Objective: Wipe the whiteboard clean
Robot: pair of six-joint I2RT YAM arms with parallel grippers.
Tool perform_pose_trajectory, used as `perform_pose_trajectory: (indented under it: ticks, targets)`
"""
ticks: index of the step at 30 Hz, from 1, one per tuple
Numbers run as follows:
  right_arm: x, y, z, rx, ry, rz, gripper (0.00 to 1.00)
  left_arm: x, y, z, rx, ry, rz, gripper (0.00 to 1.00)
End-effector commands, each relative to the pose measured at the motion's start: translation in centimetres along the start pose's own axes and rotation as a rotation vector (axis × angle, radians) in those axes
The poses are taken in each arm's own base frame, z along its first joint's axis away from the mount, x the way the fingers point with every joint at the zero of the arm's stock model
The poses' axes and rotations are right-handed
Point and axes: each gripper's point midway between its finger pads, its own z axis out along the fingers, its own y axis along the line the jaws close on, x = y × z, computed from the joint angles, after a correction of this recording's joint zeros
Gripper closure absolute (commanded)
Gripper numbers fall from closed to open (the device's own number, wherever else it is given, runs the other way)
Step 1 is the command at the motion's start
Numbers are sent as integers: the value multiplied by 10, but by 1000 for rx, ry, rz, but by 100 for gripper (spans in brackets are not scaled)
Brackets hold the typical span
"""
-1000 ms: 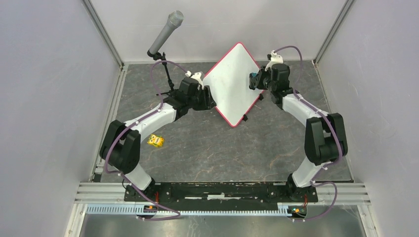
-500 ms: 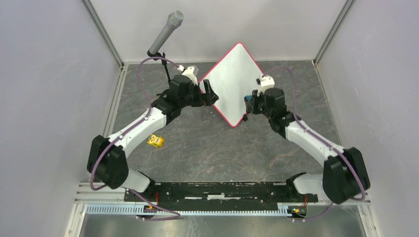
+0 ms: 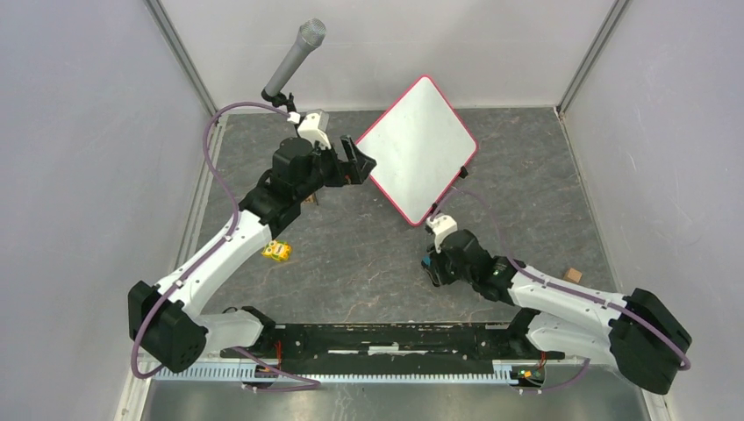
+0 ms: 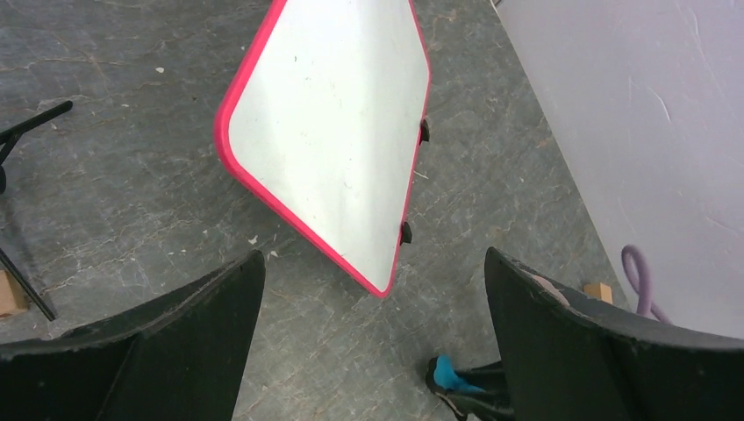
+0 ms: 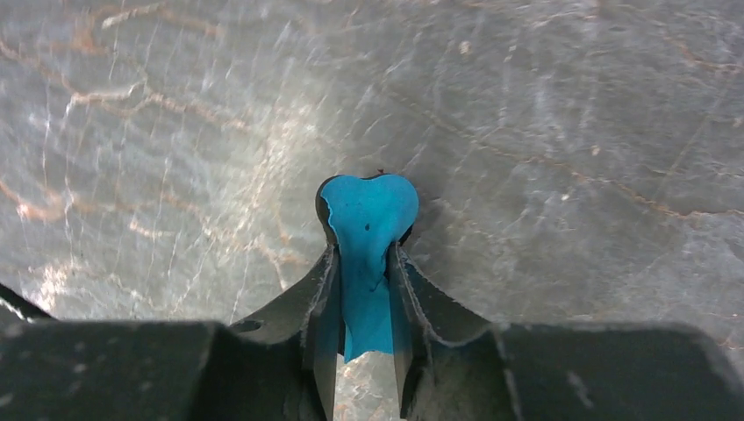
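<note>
The whiteboard (image 3: pixel 419 149) stood far-centre on the table (image 3: pixel 351 254), face apparently clean. The left gripper (image 3: pixel 360 160) was spread beside it. The right gripper (image 5: pixel 364 254) pinched a blue eraser (image 5: pixel 368 215), well apart. Wiping appeared complete; next, release the eraser.

whiteboard (image 3: pixel 419 149) | pink-red frame | face plain white | turned diamond-wise | far centre
</note>
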Motion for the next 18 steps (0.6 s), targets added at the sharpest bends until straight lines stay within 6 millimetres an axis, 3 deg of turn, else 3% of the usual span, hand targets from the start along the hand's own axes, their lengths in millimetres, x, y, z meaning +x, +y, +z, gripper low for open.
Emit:
perform_pose_trajectory:
  ticks: [1,11,15,18]
  targets:
    - [6,4,-4,78,18,-40,67,-10,-1,-5,5,-50,57,0]
    - [1,26,-11,93,21,-137,14,-20,-1,-15,-16,-97,97,0]
    - [-19,30,-27,100,-33,-143,2,-32,-7,-25,-2,-133,109,0]
    - [-45,30,-46,93,-112,-136,2,-43,-20,-37,42,-162,103,0]
